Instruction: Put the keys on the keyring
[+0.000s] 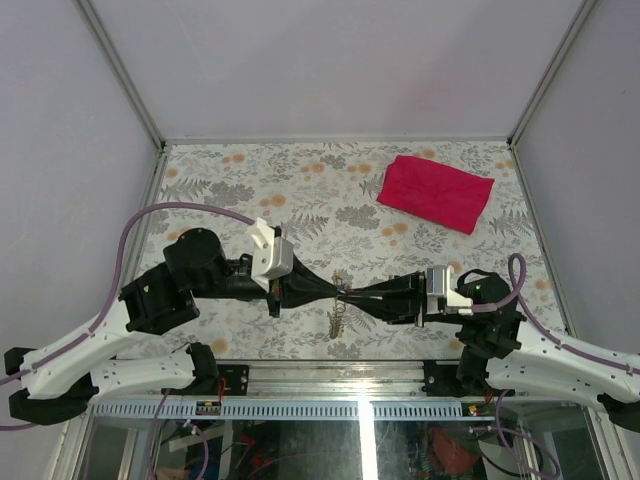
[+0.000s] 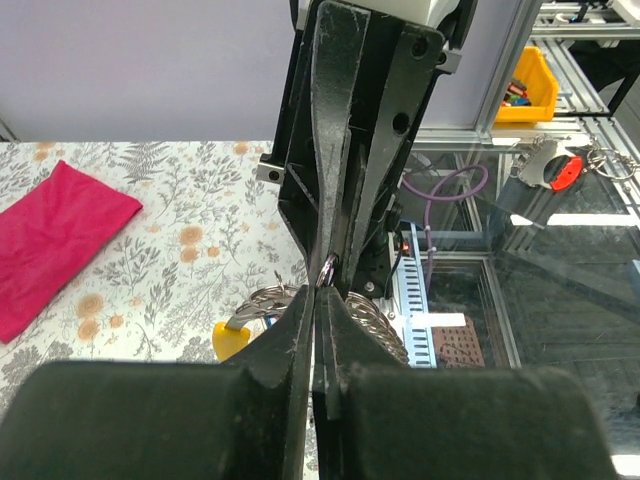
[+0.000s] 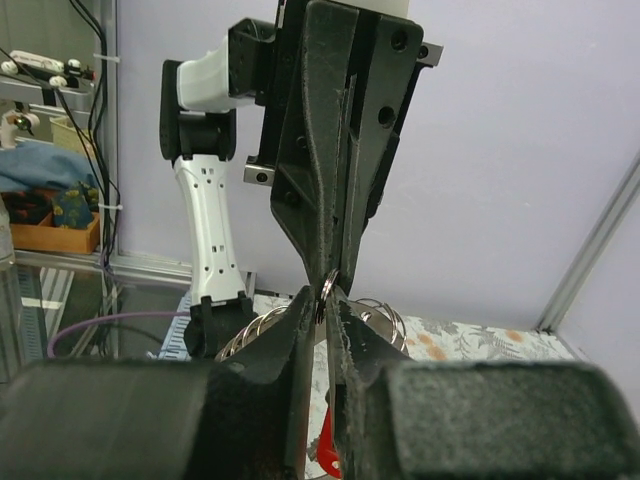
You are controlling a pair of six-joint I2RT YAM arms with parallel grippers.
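My two grippers meet tip to tip above the near middle of the table. The left gripper (image 1: 334,291) is shut on the keyring (image 1: 341,294), whose silvery coils (image 2: 268,298) bulge out on both sides of its fingers. A yellow tag (image 2: 232,338) hangs from those coils. The right gripper (image 1: 351,294) faces it, its jaws a narrow slit apart with the thin ring (image 3: 328,284) pinched edge-on at the tips. Below the slit a red key tag (image 3: 329,456) shows. A short chain-like strand (image 1: 338,319) dangles under the meeting point.
A red cloth (image 1: 435,192) lies at the back right of the flowered table (image 1: 250,180). White walls and metal posts fence the table on three sides. Past the near edge runs the metal frame (image 1: 330,378) that carries the arm bases.
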